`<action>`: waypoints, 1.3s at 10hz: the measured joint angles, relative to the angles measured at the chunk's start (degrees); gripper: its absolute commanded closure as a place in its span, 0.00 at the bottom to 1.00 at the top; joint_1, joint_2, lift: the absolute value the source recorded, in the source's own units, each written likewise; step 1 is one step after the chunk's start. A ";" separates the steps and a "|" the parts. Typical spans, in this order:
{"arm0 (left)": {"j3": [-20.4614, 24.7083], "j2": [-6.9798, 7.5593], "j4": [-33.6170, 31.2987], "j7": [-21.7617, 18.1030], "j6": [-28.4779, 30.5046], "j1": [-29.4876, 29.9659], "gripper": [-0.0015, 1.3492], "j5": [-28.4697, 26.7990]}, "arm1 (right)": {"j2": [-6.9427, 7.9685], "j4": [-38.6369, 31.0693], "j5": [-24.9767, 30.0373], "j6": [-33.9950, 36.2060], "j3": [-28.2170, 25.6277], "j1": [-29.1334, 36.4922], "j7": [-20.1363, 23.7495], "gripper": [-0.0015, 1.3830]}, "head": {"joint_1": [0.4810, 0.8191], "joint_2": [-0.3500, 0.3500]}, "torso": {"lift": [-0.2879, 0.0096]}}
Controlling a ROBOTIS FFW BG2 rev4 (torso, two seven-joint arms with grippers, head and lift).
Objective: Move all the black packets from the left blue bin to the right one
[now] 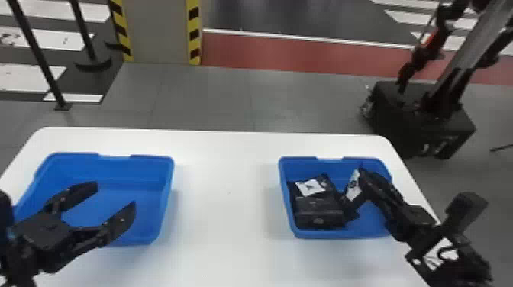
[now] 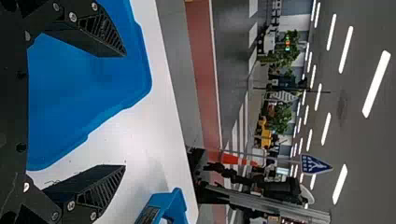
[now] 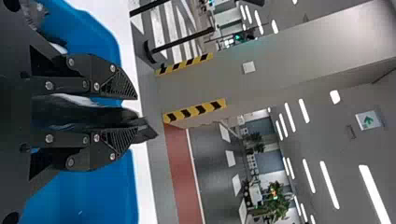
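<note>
From the head view I have my left end effector (image 1: pixel 114 196) above the left blue bin (image 1: pixel 170 183), its two fingers spread wide apart. My right end effector (image 1: pixel 365 176) is over the right blue bin (image 1: pixel 345 233), opening to let go of a black packet (image 1: pixel 353 187) with a white patch on its side; that packet sits right beside the pile. The other black packets (image 1: pixel 318 213) are bunched inside the right bin, toward its left wall, with a white label (image 1: pixel 310 187) facing up on one. Both bins stand on the white surface (image 1: pixel 229 198), well apart, and past it I see a black mobile robot (image 1: pixel 423 118) on the floor and a pillar (image 1: pixel 156 30) edged in yellow and black stripes. On the left wrist view, my left end effector (image 2: pixel 125 111) has open space between its fingers, with the left bin and the surface behind them and a piece of the right bin also in sight. On the right wrist view, my right end effector (image 3: pixel 136 115) has its fingers opening around the dark packet, whose end pokes out past the tips. The blue of the right bin lies behind, with a bit of another packet (image 3: pixel 35 14) close to the wrist.
</note>
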 measured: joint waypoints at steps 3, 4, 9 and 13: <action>5.49 -1.64 -1.80 0.63 -7.01 4.19 0.14 2.98 | 2.15 -12.62 6.56 -1.25 -0.11 9.80 -3.73 0.16 | 0.63 0.37 | 0.60; 6.07 -1.72 -1.96 1.83 -9.32 5.71 0.14 4.38 | 3.81 -18.84 10.56 -2.21 -0.10 13.44 -4.22 0.17 | 0.63 0.41 | 0.60; 4.76 -1.75 -3.82 3.84 -14.72 11.00 0.14 6.73 | 8.83 -31.24 16.54 -5.80 0.45 24.25 -6.73 0.17 | 0.63 0.43 | 0.60; 2.75 -1.75 -10.95 14.78 -27.01 21.70 0.14 7.87 | 9.45 -39.34 18.70 -7.92 3.02 33.59 -7.47 0.17 | 0.63 0.51 | 0.60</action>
